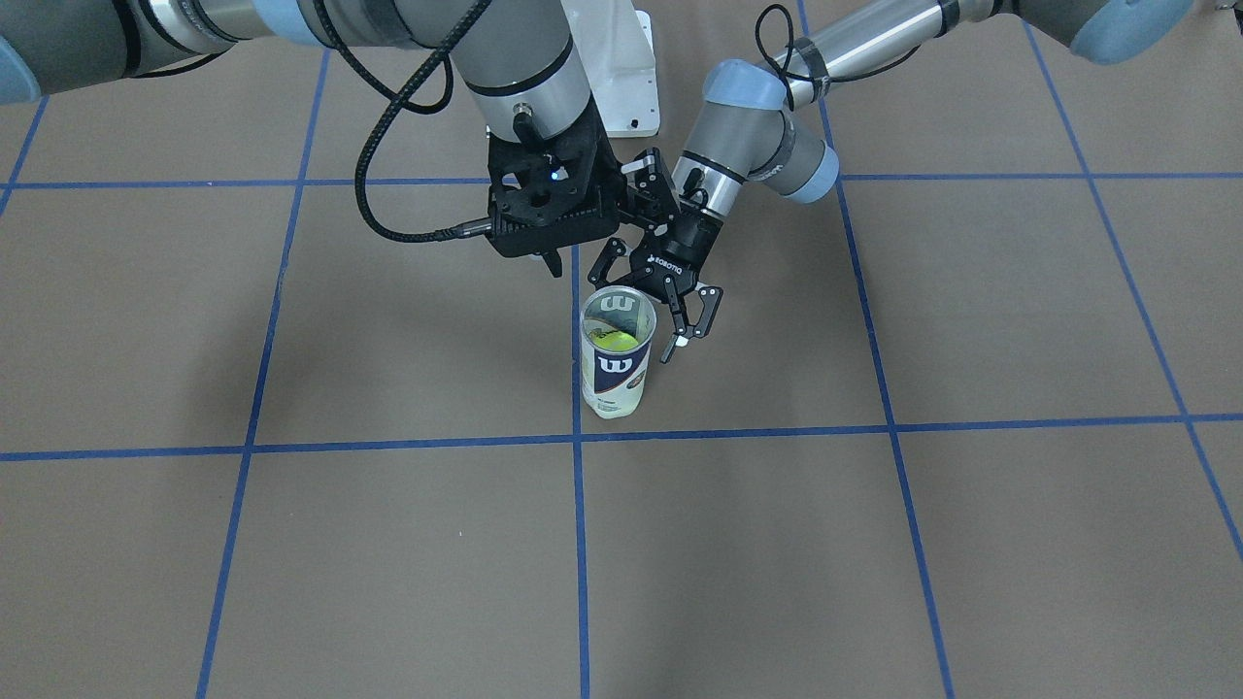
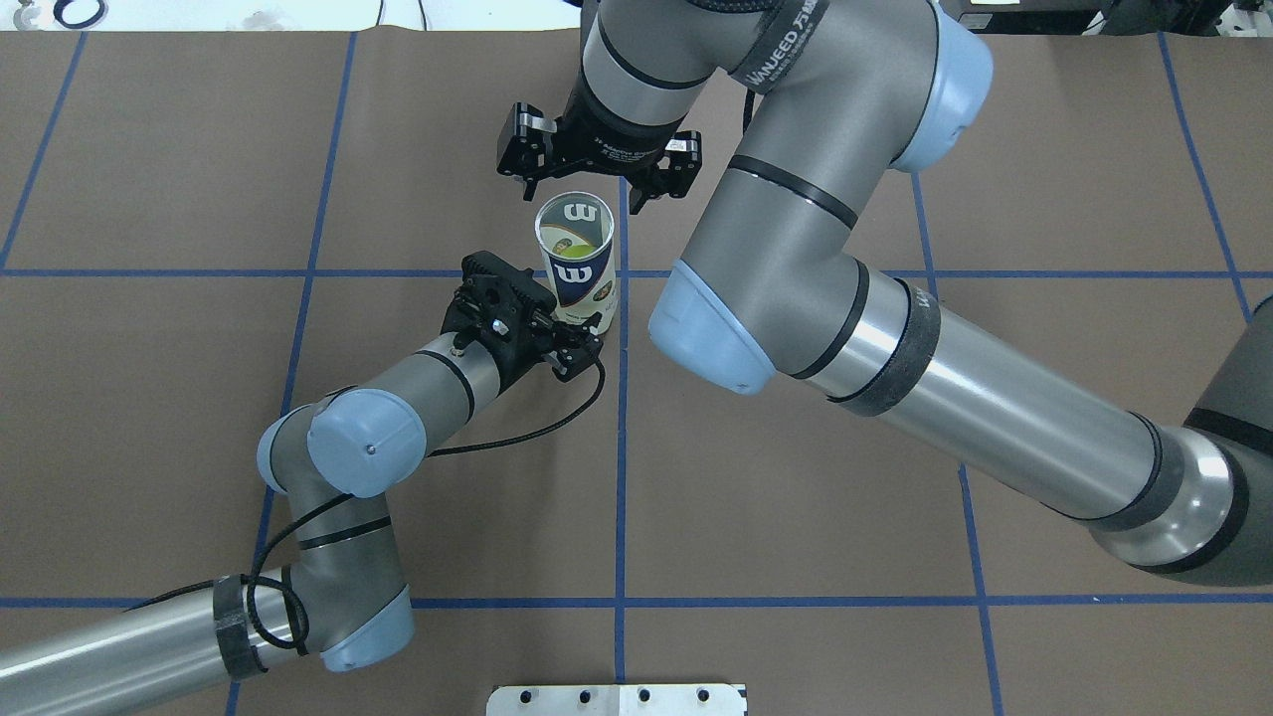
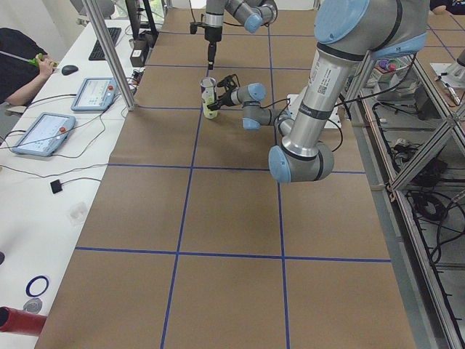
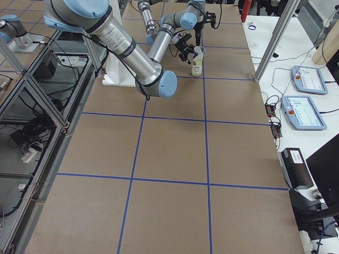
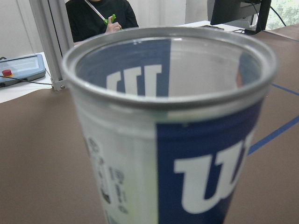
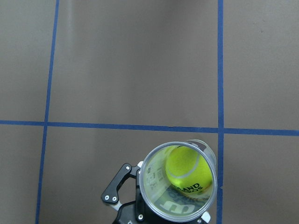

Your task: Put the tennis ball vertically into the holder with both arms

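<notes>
**One clipped rim could topple the can**

The holder [image 1: 614,377] stands upright on the table [image 1: 874,544], with the tennis ball [image 6: 184,170] down inside it. My left gripper [image 2: 577,344] sits low against its side, fingers spread and not clamping, so I judge nothing steadies it. My right gripper [image 2: 582,189] hangs just above the rim, spread wide and empty. A careless move could catch the rim and tip it.

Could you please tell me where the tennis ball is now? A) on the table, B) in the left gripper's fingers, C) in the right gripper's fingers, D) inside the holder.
D: the right wrist view looks down the open holder and shows the tennis ball inside it.
</notes>
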{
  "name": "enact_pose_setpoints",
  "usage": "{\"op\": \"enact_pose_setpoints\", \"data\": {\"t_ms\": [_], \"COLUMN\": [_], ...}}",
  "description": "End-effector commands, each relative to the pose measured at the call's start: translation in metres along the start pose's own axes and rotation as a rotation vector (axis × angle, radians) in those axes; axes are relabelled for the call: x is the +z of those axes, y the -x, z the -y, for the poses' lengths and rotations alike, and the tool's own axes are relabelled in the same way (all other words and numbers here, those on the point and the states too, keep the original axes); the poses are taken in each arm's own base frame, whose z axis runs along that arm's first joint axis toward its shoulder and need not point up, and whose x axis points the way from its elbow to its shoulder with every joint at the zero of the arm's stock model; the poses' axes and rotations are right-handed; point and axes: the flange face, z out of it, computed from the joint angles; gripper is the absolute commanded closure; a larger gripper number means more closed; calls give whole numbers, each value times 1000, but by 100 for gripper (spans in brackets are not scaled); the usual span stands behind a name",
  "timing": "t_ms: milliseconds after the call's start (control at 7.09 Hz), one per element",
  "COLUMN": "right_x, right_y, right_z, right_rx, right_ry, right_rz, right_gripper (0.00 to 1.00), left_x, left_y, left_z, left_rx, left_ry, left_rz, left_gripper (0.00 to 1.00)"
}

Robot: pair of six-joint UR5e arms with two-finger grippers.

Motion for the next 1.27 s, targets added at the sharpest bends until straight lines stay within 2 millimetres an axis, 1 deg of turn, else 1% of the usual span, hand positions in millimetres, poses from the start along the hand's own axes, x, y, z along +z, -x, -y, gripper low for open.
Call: {"op": "enact_pose_setpoints", "data": {"t_ms": [0,141,282,423,564,705,846,987,1128], "right_x": [-16,-32,-43,-51,-59,-63,-66,-88,-101], "right_y": [-9,-30,-72,-136,-202,-264,-340,-430,-517], "right_z": [12,15,9,19,30,43,59,87,101], "right_rx": [22,43,38,-1,-71,-162,-247,-317,-385], "right_ry": [6,22,28,25,51,86,131,162,223], "right_rz": [2,-19,-39,-96,-165,-237,-304,-351,-382], "right_gripper": [1,1,1,1,1,1,1,1,1], "left_x": [-39,-71,-104,-111,-109,-108,-113,-123,-129], "left_y": [8,5,4,26,56,99,154,237,312], "left_z": [-1,4,10,14,21,40,56,84,87], "left_rx": [35,59,81,88,73,35,-44,-94,-115], "left_ry": [116,268,462,611,653,631,666,735,793], "left_rz": [7,-35,-39,45,110,175,189,115,74], "left_gripper": [1,1,1,1,1,1,1,1,1]}}
